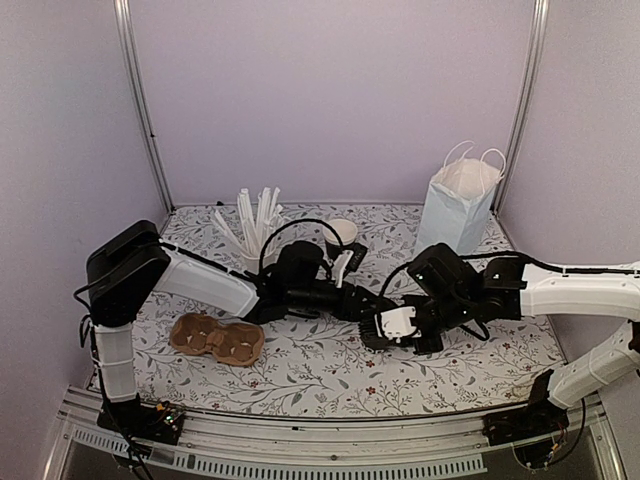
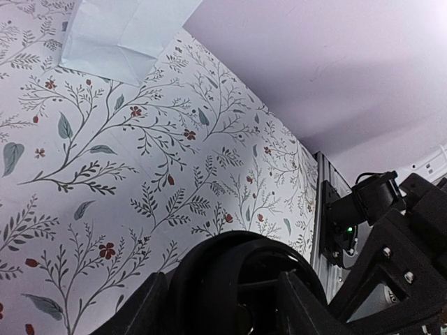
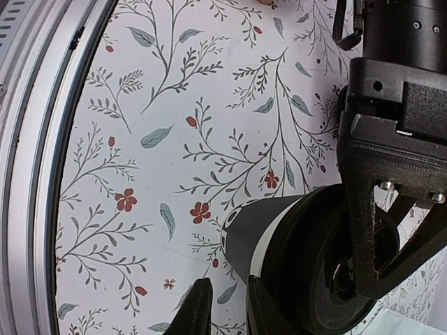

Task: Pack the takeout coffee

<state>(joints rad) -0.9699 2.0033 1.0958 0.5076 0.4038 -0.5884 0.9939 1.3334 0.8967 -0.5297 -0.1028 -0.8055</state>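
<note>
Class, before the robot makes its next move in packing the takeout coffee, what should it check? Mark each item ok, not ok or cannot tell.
1. The left tool holds a black cup on its side: ok.
2. The black lid is fully seated on that cup's rim: cannot tell.
3. The right tool is clear of the held cup: cannot tell; its fingers sit right beside it.
4. The second cup stands upright on the table, uncovered: ok.
5. The pale blue bag is upright, mouth open: ok.
6. The brown carrier is free of cups: ok.
</note>
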